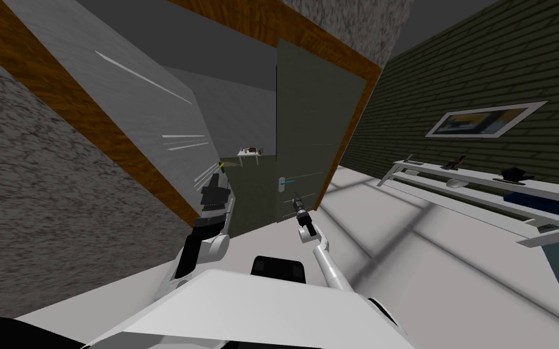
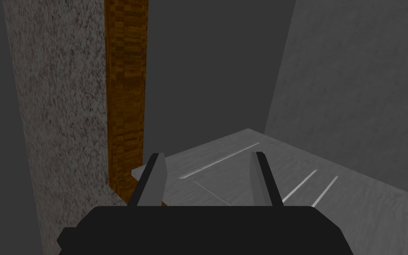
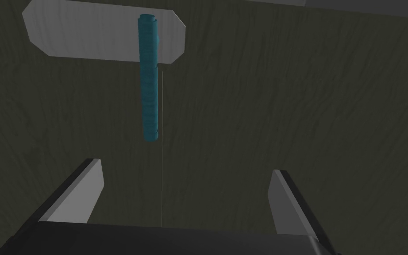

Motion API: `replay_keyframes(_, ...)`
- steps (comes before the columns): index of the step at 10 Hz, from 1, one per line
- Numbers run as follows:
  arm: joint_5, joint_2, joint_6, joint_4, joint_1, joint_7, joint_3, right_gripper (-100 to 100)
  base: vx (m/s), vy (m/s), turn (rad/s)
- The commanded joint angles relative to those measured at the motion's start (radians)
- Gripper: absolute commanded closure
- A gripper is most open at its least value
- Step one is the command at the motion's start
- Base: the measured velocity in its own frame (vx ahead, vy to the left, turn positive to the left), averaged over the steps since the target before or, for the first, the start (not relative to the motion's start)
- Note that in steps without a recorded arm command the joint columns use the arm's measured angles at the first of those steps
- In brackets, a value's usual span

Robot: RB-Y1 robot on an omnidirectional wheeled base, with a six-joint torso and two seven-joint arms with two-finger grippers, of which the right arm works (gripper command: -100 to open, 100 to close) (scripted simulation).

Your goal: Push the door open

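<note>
Teal handle [image 3: 149, 79] on dark door [image 3: 309, 110], just beyond spread right gripper [image 3: 185, 167]

The door [image 3: 287, 110] stands flat across the right gripper [image 3: 185, 167], its handle [image 3: 149, 79] jutting just beyond the 2 spread jaws. Between the door's free edge and the brown frame [image 2: 125, 88] an opening is clear. The left gripper [image 2: 207, 155] faces that opening, jaws apart, with the frame close beside it.
</note>
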Motion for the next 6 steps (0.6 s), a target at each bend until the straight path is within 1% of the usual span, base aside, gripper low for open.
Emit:
replay_keyframes(1,0.002,0.004,0.007,0.034,-0.021,-0.006,0.007,-100,0.102,-0.118,0.088)
replay_keyframes(3,0.006,0.014,0.017,0.091,-0.057,-0.015,0.017,-100,0.128,-0.107,0.099)
replay_keyframes(4,0.007,0.016,0.020,0.104,-0.065,-0.017,0.020,-100,0.117,-0.117,0.078)
replay_keyframes(6,0.009,0.023,0.025,0.138,-0.086,-0.022,0.026,-100,0.084,-0.082,0.057)
